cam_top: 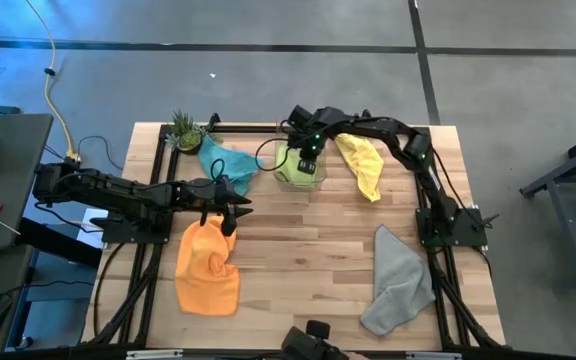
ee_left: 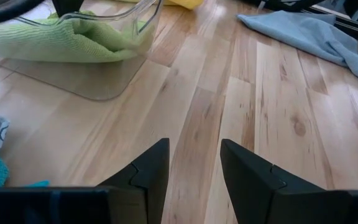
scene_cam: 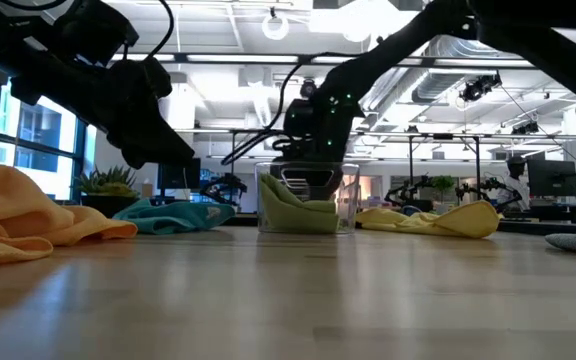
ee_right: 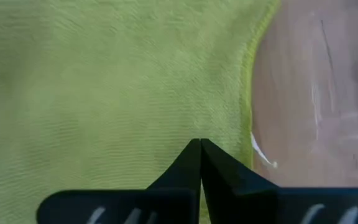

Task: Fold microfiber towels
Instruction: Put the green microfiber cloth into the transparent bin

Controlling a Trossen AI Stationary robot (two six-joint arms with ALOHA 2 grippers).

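1. A wooden table (cam_top: pixel 308 250) seen from above holds five soft cloths. The lime green towel (cam_top: pixel 293 165) sits bunched inside a clear plastic bin (cam_top: pixel 313 178) at the far middle of the table.
2. The right gripper (ee_right: pixel 200 144) is down in the bin, its fingers pressed together right against the green cloth; whether a fold is pinched between them cannot be told.
3. The left gripper (ee_left: pixel 194 163) hovers over bare wood left of centre, fingers spread, holding nothing.
4. The teal blue towel (cam_top: pixel 226 163) lies far left, the orange towel (cam_top: pixel 208 268) near left, the yellow towel (cam_top: pixel 361 165) far right, the grey towel (cam_top: pixel 398 280) near right.
5. The green towel looks light, limp and grippy; a corner or edge is probably the best hold.
6. Crumpled, it shows no clear long axis. The yellow and grey towels run roughly near to far.
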